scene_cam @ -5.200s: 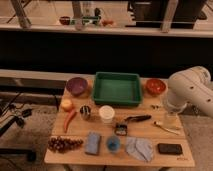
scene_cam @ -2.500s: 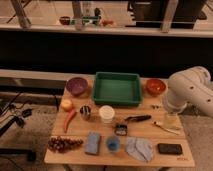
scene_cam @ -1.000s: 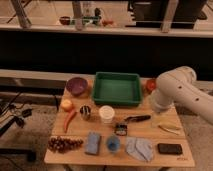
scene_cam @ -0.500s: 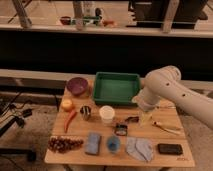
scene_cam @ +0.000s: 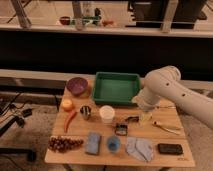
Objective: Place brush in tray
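The brush (scene_cam: 123, 126) lies on the wooden table, with its dark squarish head toward the front and its slim black handle running up to the right. The green tray (scene_cam: 116, 76) stands at the back middle of the table and holds nothing that I can see. My white arm reaches in from the right, across the tray's right front corner. My gripper (scene_cam: 144, 115) hangs at the arm's end, just right of the brush handle and above the table. It is partly hidden by the arm.
A purple bowl (scene_cam: 77, 85) stands left of the tray. A white cup (scene_cam: 106, 114), metal cup (scene_cam: 86, 112), round fruit (scene_cam: 66, 104), red chili (scene_cam: 70, 120), grapes (scene_cam: 64, 144), blue sponge (scene_cam: 92, 142), grey cloth (scene_cam: 139, 149), black slab (scene_cam: 170, 148) and pale utensil (scene_cam: 167, 127) lie around.
My arm has swung from the table's right edge leftward and forward. It now covers the orange bowl, and its end is near the brush handle. The objects have not moved.
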Robot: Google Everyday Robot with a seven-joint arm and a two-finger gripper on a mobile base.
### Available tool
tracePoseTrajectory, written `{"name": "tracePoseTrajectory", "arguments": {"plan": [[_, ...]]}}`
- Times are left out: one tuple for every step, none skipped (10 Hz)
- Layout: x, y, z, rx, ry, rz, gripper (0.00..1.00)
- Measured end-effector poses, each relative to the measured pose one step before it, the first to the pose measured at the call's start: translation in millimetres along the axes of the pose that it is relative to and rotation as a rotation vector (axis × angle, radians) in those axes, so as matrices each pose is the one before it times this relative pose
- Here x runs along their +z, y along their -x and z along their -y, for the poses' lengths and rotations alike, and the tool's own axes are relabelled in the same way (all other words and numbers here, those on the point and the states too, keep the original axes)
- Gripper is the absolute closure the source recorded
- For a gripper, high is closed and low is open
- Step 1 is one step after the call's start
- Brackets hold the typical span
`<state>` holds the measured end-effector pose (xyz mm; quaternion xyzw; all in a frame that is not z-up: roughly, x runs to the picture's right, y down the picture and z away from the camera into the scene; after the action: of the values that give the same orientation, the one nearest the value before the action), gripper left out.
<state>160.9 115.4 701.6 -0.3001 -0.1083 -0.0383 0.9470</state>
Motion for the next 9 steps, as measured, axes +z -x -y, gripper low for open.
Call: {"name": "tracePoseTrajectory", "arguments": {"plan": [[11.11, 1.56, 0.64, -0.00061, 0.00166, 0.01745, 0.2], [18.34, 1.84, 1.35, -0.00839, 0.00315, 0.01204, 0.2], [12.69, 1.0, 1.02, -0.00416, 0.00357, 0.00475, 0.2], [10.8, -0.93, -0.37, 0.00173, 0.00552, 0.00645, 0.2], [9.96, -5.3, -1.18, 0.00672, 0.00552, 0.00268, 0.2], [7.45, -2.2, 0.16, -0.00087, 0.00547, 0.00274, 0.2], [7.74, -2.24, 0.87, -0.00363, 0.0057, 0.00213, 0.2], [7.77, -3.04, 1.95, -0.00198, 0.0047, 0.00486, 0.2], [8.28, -4.71, 2.1, 0.00126, 0.00489, 0.00848, 0.2]]}}
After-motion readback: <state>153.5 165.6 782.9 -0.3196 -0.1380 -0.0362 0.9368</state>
